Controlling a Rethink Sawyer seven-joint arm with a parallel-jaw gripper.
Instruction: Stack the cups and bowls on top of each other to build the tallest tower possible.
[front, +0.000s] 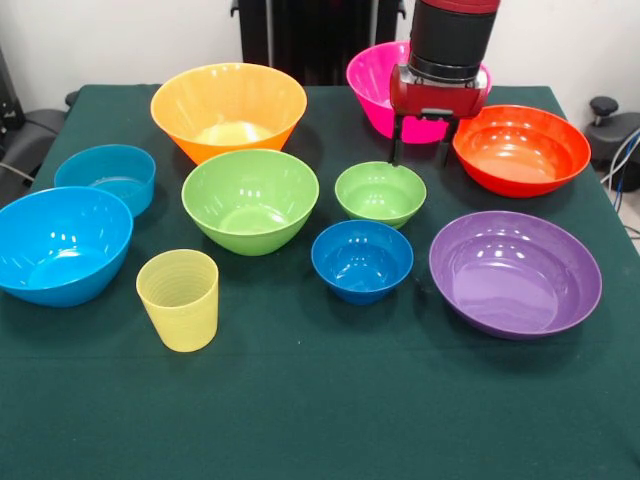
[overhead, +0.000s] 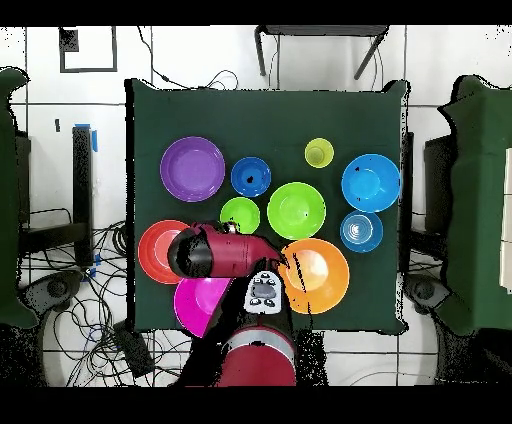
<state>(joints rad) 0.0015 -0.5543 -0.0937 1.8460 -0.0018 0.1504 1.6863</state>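
Pale yellow ribbed translucent plastic tumbler (front: 179, 299) upright near front edge of dark green cloth-covered surface (front: 320, 410), apart from all bowls. Nothing stacked. Beside it: large glossy blue plastic bowl (front: 62, 243), with smaller light-blue bowl (front: 107, 176) behind. Centre: large lime-green bowl (front: 250, 199), small lime-green bowl (front: 380, 192), small dark-blue bowl (front: 362, 259). Behind: large orange bowl (front: 229, 108), pink bowl (front: 372, 82). Opposite side: red-orange bowl (front: 521, 148), purple bowl (front: 515, 271). Hand (front: 423, 152) between pink and red-orange bowls, fingers fully open, holding nothing.
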